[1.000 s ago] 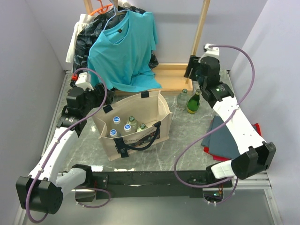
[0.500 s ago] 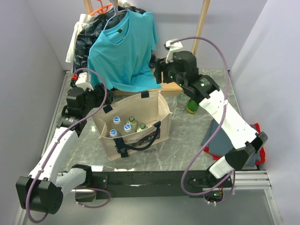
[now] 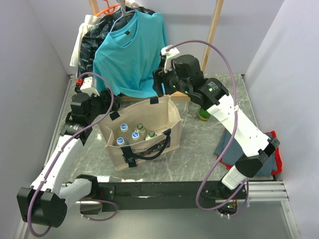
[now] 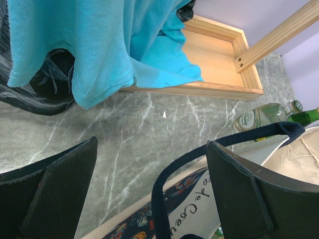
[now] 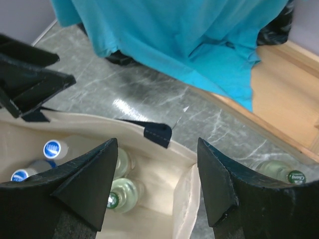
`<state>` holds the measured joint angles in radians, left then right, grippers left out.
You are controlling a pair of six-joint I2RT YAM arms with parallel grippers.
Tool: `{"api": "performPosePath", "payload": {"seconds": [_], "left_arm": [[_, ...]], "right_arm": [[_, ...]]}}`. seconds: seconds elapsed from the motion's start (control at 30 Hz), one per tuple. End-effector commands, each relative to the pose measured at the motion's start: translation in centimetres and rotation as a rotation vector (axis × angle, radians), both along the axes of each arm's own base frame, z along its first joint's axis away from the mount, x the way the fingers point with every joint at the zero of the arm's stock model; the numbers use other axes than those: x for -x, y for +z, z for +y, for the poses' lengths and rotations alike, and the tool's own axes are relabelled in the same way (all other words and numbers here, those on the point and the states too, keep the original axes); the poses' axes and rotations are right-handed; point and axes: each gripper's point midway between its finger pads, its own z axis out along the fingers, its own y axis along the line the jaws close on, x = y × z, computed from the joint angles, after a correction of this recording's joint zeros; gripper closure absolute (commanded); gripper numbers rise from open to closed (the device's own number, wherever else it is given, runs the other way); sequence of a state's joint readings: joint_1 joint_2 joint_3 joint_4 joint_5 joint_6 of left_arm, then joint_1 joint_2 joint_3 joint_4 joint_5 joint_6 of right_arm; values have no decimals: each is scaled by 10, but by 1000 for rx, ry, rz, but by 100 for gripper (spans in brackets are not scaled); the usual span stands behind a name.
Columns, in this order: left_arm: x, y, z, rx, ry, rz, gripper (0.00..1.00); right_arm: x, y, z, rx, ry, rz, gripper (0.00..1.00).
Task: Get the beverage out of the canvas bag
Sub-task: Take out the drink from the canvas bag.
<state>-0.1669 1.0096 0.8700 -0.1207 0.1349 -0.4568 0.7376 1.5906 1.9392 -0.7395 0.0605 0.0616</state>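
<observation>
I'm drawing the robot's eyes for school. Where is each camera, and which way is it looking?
Top external: high behind the arms, looking down on the canvas bag; both arms show.
Left wrist: low beside the bag, facing the teal shirt; the open left gripper shows.
Right wrist: above the bag, looking down at bottles inside; the open right gripper shows.
Both wrist views share the shirt and bag.

TEXT | canvas bag (image 4: 197, 219): you can read cursive "de Cœu…" on its printed side, cut off | clear bottle (image 4: 256, 118) label, blue caps (image 5: 52, 149): print too small for you to read
</observation>
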Motion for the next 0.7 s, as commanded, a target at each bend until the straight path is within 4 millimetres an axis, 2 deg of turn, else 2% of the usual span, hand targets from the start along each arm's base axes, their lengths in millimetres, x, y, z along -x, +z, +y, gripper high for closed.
{"api": "performPosePath", "payload": {"seconds": [0.0, 0.4, 0.5, 0.53, 0.67], "left_arm": [[0, 24, 0, 5, -10, -67, 4], [1, 24, -1, 14, -10, -72, 4], [2, 23, -1, 15, -8, -72, 4], [1, 23, 0, 14, -5, -70, 4], [1, 22, 1, 13, 1, -69, 4]], "right_arm": [[10, 4, 4, 3, 44, 7, 28], [27, -10, 18, -1, 108, 64, 22], [29, -18, 20, 1, 115, 91, 19], [30, -22, 22, 3, 122, 102, 14], [37, -31, 28, 0, 160, 130, 13]]}}
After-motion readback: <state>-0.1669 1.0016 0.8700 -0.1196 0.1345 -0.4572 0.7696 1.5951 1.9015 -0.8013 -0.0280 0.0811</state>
